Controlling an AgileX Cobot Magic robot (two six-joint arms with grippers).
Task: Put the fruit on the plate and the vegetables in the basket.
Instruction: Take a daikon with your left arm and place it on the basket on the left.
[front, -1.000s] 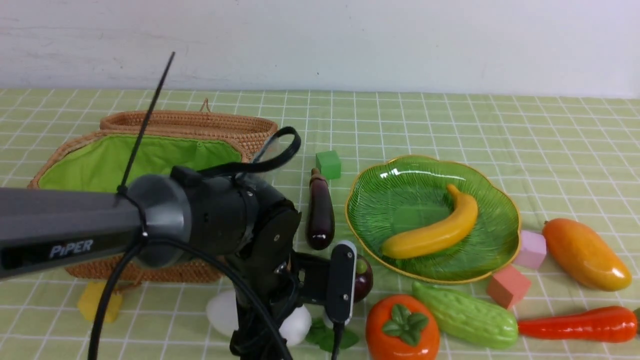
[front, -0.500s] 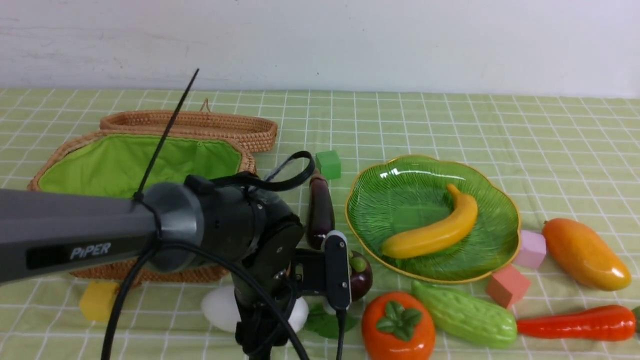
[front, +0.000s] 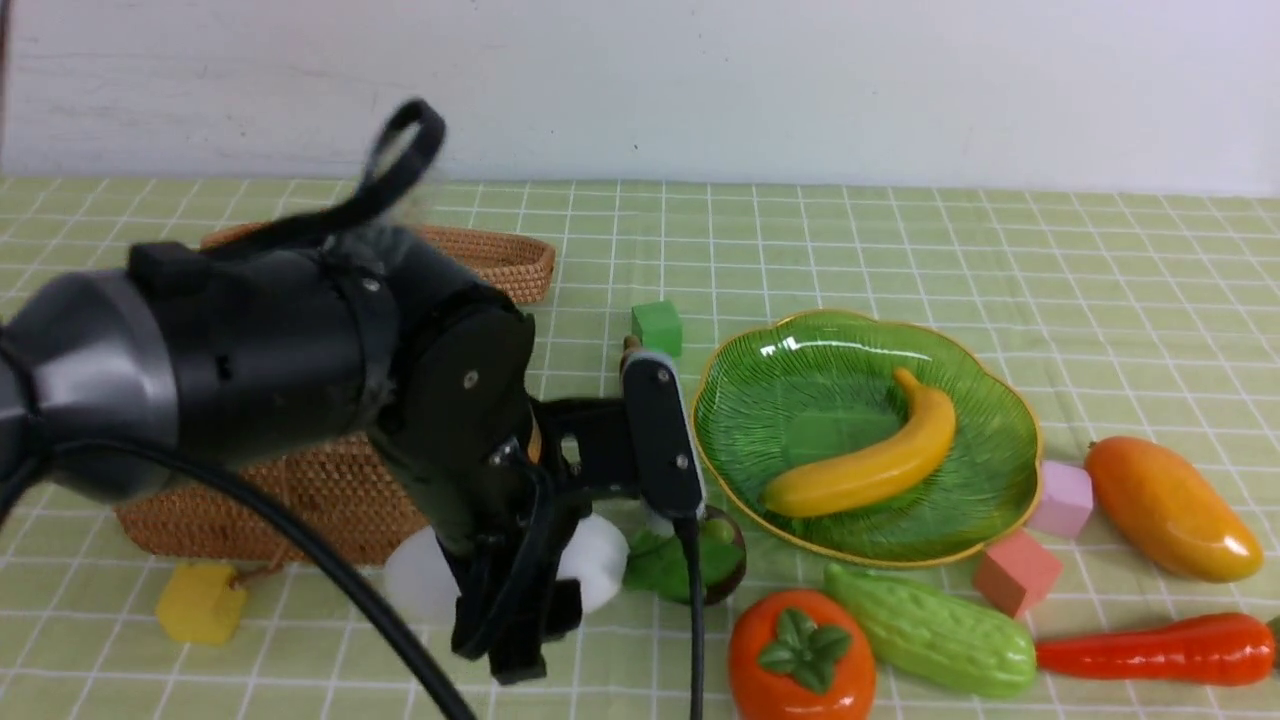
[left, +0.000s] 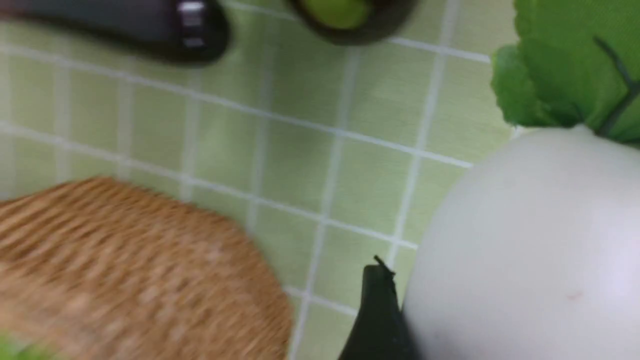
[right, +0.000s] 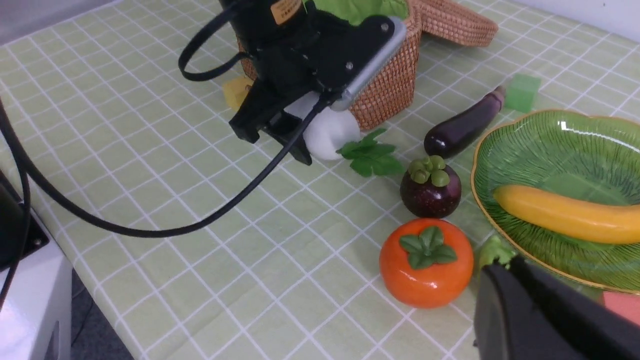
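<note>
The left claw (right: 272, 145) grips the white radish (right: 330, 132) across its body, jaws spread wide and one finger (left: 377, 320) pressed to its side. The basket (right: 395, 85) stands just behind the claw, green lining exposed. This looks like the carry step for a vegetable. Next, the claw must clear the wicker rim, then let go inside. The banana (right: 565, 217) already lies on the plate (right: 545, 145), well off to the claw's right.

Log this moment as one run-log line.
left end effector: closed on white radish beside basket | right end effector: shut | plate: banana only
</note>
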